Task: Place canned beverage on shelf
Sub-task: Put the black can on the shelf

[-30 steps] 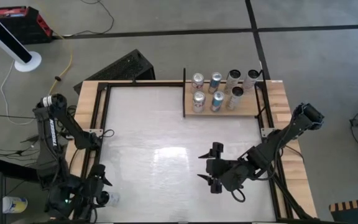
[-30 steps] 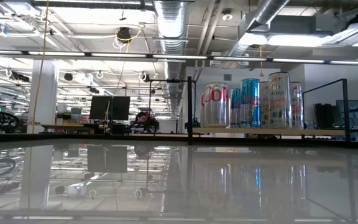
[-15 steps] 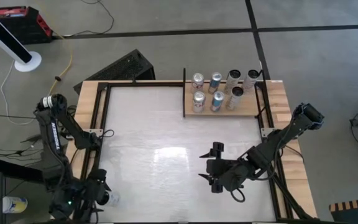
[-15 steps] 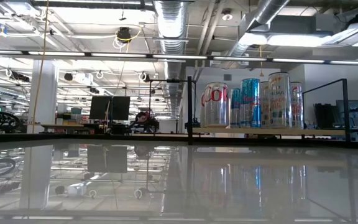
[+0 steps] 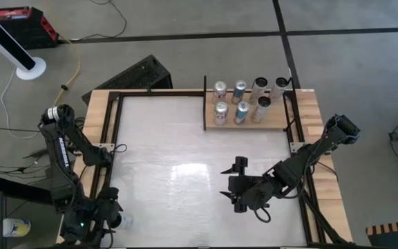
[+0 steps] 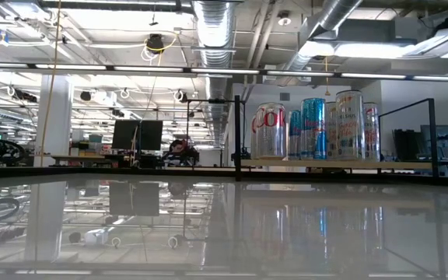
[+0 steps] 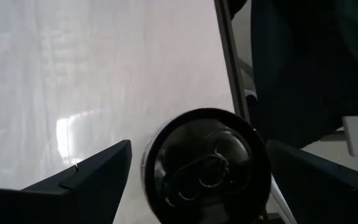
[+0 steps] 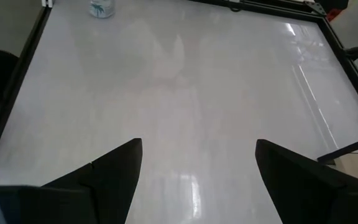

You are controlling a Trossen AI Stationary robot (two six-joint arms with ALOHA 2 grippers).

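The left claw (image 5: 114, 220) sits at the table's near left corner, its dark wedge-shaped fingers (image 7: 98, 168) spread wide. A can (image 7: 207, 165) stands between them, round metal top with pull tab facing the wrist camera; no finger touches it. From above, the can (image 5: 124, 220) is mostly hidden by the arm. The right claw (image 5: 235, 181) hangs open over the glossy white table (image 5: 171, 145), nothing between its fingers (image 8: 107, 171). Beyond it, the light wooden shelf (image 5: 276, 119) with thin black posts holds seven upright cans (image 5: 241, 111).
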